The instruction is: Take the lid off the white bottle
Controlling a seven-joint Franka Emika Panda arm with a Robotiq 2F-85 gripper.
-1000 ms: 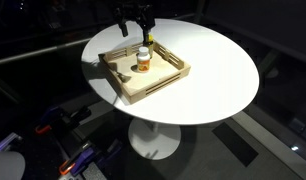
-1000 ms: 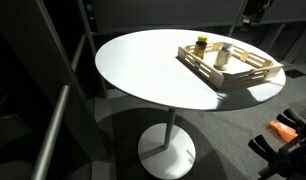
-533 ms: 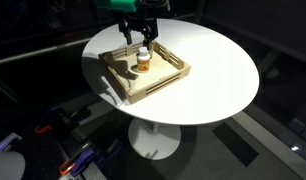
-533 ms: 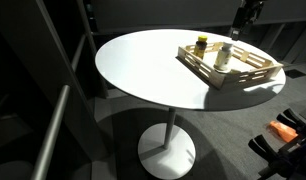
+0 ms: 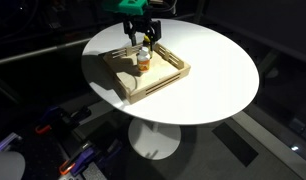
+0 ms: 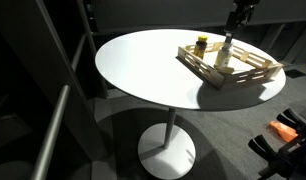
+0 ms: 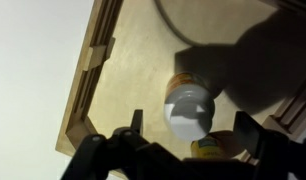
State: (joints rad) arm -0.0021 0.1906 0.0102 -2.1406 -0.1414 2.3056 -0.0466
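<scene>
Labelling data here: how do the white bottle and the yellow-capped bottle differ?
The white bottle has a pale body with an orange band; the yellow-capped bottle is dark. The white bottle's lid is white, the other's yellow. The gripper hangs over the white bottle, not the yellow-capped one. Both stand upright in the wooden tray, lids on.

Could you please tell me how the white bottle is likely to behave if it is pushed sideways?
The white bottle looks small and stands upright, so it is probably light and may slide or tip on the wooden tray. Being round, it would likely roll if toppled, though the tray's rim should stop it.
</scene>
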